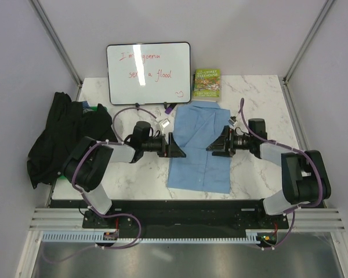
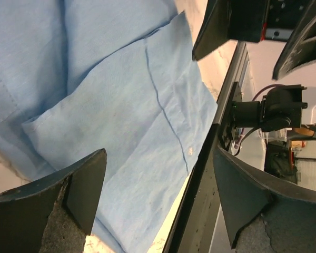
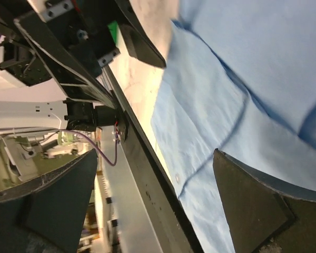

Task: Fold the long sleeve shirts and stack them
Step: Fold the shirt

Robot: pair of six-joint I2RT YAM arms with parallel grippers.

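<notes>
The light blue shirt (image 1: pixel 200 145) lies folded into a long rectangle in the middle of the table, collar toward the back. It fills about half of the left wrist view (image 2: pixel 121 105) and of the right wrist view (image 3: pixel 253 79). The black shirt (image 1: pixel 58 136) is heaped at the table's left edge, hanging partly off. My left gripper (image 1: pixel 178 146) is open and empty at the blue shirt's left edge. My right gripper (image 1: pixel 213 145) is open and empty over the shirt's right half. The two grippers face each other.
A whiteboard (image 1: pixel 148 72) with red writing leans at the back. A green-covered book (image 1: pixel 207 83) stands to its right. A small purple object (image 1: pixel 169 108) lies behind the left gripper. The table's front edge (image 1: pixel 162 200) is just below the shirt.
</notes>
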